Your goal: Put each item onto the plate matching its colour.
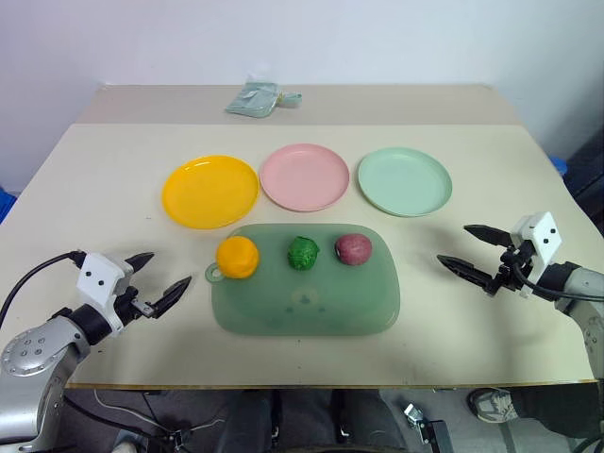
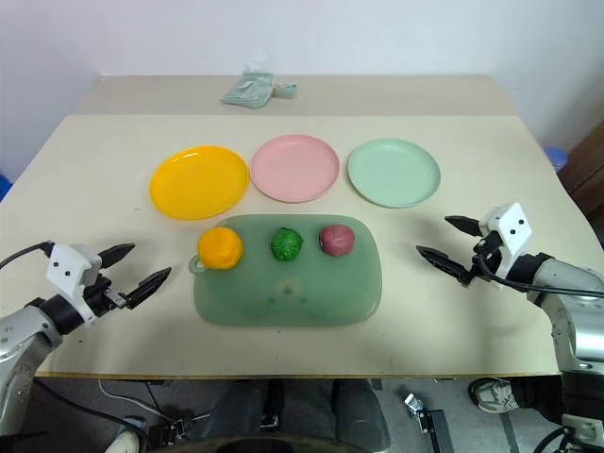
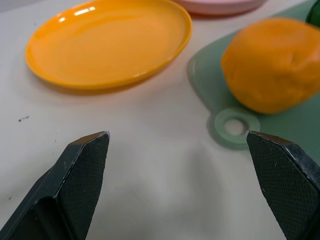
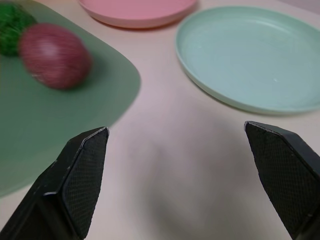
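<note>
Bare desk (image 1: 113, 203) lies open on both sides of the green tray (image 1: 307, 302). Three plates (image 1: 304, 176) line its far edge, with narrow gaps between them.

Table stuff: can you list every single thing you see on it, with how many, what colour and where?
Table: one, beige, under everything.
Tray: one, sage green, near the front middle.
Orange ball: one, on the tray's left end.
Green ball: one, bumpy, tray middle.
Purplish-red ball: one, tray right.
Yellow-orange plate: one, behind the tray, left.
Pink plate: one, middle.
Mint green plate: one, right.
Small pouch: one, pale green, at the far edge.
Left pincer: black fingers, open, empty, left of the tray.
Right pincer: black fingers, open, empty, right of the tray.
</note>
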